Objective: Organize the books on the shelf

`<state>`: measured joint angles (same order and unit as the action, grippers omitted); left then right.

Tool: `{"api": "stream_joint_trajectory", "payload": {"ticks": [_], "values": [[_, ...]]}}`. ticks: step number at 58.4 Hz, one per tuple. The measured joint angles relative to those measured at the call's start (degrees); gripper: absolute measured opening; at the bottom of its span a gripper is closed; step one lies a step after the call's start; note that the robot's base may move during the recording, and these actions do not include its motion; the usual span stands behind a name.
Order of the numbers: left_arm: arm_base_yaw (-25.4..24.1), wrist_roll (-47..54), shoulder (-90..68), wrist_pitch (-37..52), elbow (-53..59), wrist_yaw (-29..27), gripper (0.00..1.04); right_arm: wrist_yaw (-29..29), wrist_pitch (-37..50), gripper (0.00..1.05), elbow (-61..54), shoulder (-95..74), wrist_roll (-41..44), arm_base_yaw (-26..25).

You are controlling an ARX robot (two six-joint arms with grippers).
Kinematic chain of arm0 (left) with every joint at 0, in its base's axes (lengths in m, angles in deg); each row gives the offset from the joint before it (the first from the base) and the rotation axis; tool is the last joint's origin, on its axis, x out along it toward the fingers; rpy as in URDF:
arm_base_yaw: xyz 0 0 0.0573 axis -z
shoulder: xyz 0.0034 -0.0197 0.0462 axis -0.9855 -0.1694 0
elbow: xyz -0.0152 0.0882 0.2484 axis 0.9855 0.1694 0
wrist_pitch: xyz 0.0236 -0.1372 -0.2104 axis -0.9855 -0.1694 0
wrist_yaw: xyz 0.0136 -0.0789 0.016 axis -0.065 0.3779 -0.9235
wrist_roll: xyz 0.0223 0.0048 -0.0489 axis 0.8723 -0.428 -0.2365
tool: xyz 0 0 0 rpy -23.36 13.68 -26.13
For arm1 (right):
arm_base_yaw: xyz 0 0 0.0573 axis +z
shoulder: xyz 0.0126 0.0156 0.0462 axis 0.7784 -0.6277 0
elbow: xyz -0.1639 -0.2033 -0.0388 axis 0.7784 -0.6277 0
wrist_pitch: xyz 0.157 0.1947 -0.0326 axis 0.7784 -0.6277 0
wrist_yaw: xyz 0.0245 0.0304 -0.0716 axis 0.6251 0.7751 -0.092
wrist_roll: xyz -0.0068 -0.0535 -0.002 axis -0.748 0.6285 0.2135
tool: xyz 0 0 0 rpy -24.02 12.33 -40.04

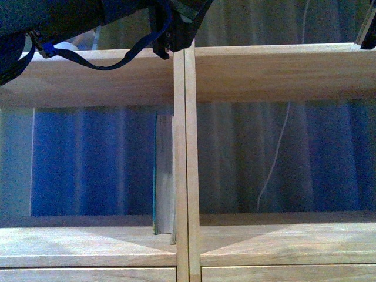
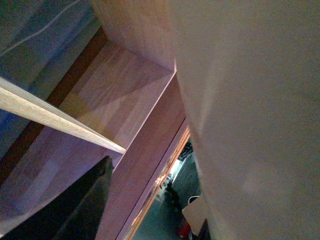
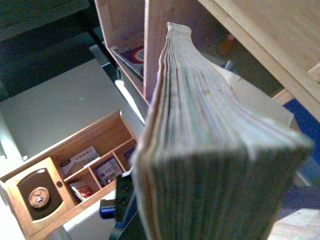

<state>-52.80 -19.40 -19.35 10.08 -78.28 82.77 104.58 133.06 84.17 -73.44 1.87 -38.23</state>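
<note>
The light-wood shelf [image 1: 187, 147] fills the front view, with its double upright in the middle. A book with a teal-green edge [image 1: 163, 176] stands upright in the left compartment, against that upright. My left gripper [image 1: 173, 32] is open above the upper board, near the upright's top. In the left wrist view one dark finger [image 2: 75, 205] shows beside shelf boards [image 2: 125, 100] and a blurred pale surface [image 2: 250, 125]. My right gripper is shut on the thick book [image 3: 210, 150], whose pale page edges fill the right wrist view and hide the fingers. The thin pale book cannot be made out.
A blue curtain [image 1: 88, 158] and a white cable [image 1: 276, 153] hang behind the open shelf. In the right wrist view a wooden compartment box [image 3: 65, 175] with cards sits on a white surface, and magazines [image 3: 132, 52] lie in a shelf compartment. My right arm [image 1: 369, 32] shows at the upper right edge.
</note>
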Motion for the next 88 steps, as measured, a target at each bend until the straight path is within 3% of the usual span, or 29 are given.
{"api": "stream_joint_trajectory", "payload": {"ticks": [12, 22, 26, 30, 37, 44, 57, 62, 69, 77, 88], "values": [[1.1, 0.0, -0.1, -0.1, -0.3, -1.1, 0.44, 0.9, 0.0, 0.07, -0.6, 0.9, 0.3, 1.2], [1.2, -1.8, -0.1, 1.3, -0.3, -1.1, 0.24, 1.0, -0.7, 0.07, -0.7, 0.9, 1.5, 1.7], [1.2, -2.7, 0.2, 2.2, -0.3, -1.1, 0.17, 1.1, -1.0, 0.17, -0.7, 0.8, 2.0, 1.8], [1.1, -3.2, 0.4, 3.1, -0.1, -1.3, 0.16, 1.6, -0.9, 0.25, -0.7, 0.7, 1.9, 2.0], [-0.3, -4.6, 1.1, 5.6, 1.9, -2.4, 0.16, 2.3, 0.7, 0.50, -0.7, 0.3, 1.1, 1.2], [-2.3, -4.9, 2.6, 6.6, 4.2, -3.0, 0.16, 2.5, 1.6, 0.65, -1.0, 0.2, 0.0, -1.2], [-9.2, -1.3, 10.2, 2.7, 11.3, -3.5, 0.16, 4.5, 3.3, 0.98, -3.3, 0.1, -1.9, -12.5], [-11.8, 2.9, 13.3, -0.9, 13.4, -3.9, 0.16, 4.6, -0.1, 0.98, -4.0, 0.3, 0.0, -17.4], [-14.7, 11.1, 17.0, -5.5, 15.9, -4.5, 0.16, 3.0, -8.6, 0.98, -6.1, 2.2, 9.1, -23.1], [-15.9, 25.2, 19.3, -13.2, 17.3, -7.7, 0.16, -0.5, -16.0, 0.98, -10.2, 6.9, 28.5, -28.0], [-18.1, 43.4, 18.1, -18.9, 18.2, -13.2, 0.16, -0.1, -15.7, 0.98, -15.1, 12.8, 49.5, -34.5]]}}
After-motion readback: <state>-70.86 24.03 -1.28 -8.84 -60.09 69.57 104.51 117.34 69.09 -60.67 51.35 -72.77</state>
